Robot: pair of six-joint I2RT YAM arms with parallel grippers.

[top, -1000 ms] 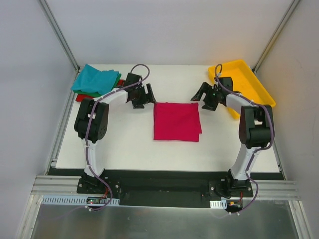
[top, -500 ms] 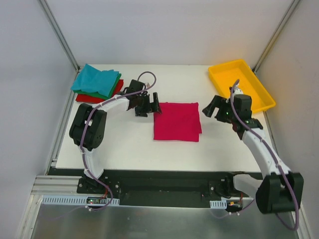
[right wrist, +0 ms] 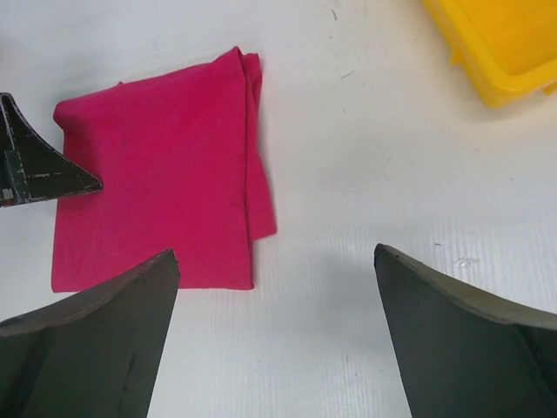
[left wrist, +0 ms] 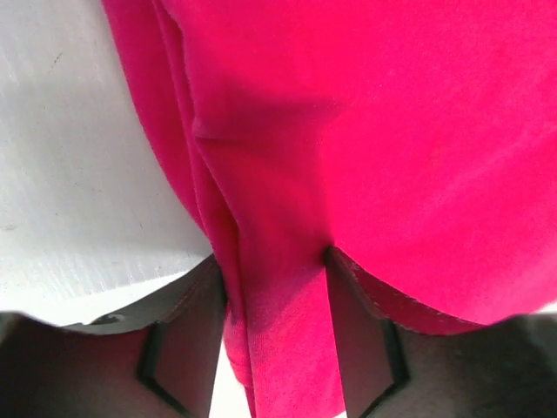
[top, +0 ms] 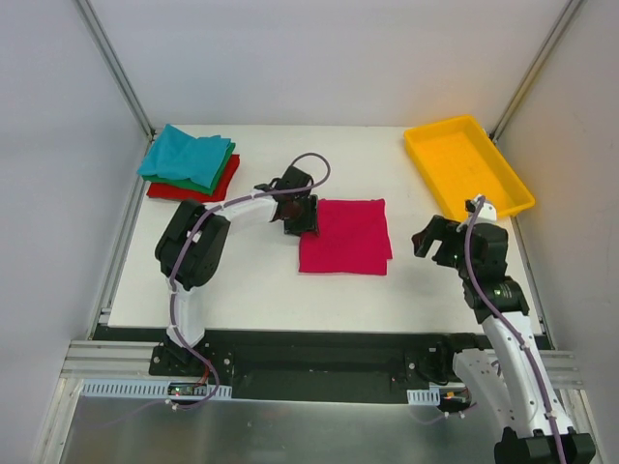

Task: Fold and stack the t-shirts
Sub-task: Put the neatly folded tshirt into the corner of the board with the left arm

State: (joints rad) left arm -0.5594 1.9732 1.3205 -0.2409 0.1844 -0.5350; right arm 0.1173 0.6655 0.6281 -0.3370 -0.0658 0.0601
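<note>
A magenta-pink t-shirt [top: 348,237] lies folded into a square at the table's middle. My left gripper [top: 305,217] sits on its left edge. In the left wrist view the left gripper [left wrist: 274,261] is closing on a bunched fold of that t-shirt [left wrist: 392,131], with the cloth filling the gap between the fingers. My right gripper [top: 432,240] is open and empty, apart from the shirt on its left. In the right wrist view the right gripper [right wrist: 274,252] hangs over bare table, with the shirt [right wrist: 157,192] ahead on the left. Folded teal [top: 184,153], green [top: 223,172] and red [top: 166,190] t-shirts are stacked at the far left corner.
A yellow plastic tray [top: 426,164] stands at the far right corner and shows in the right wrist view [right wrist: 496,43]. White frame posts rise at both back corners. The table's right edge runs close beside the right arm.
My left gripper moved right onto the shirt's left edge and is closing on it. My right arm pulled back from the tray toward the near right, and its gripper stayed open.
</note>
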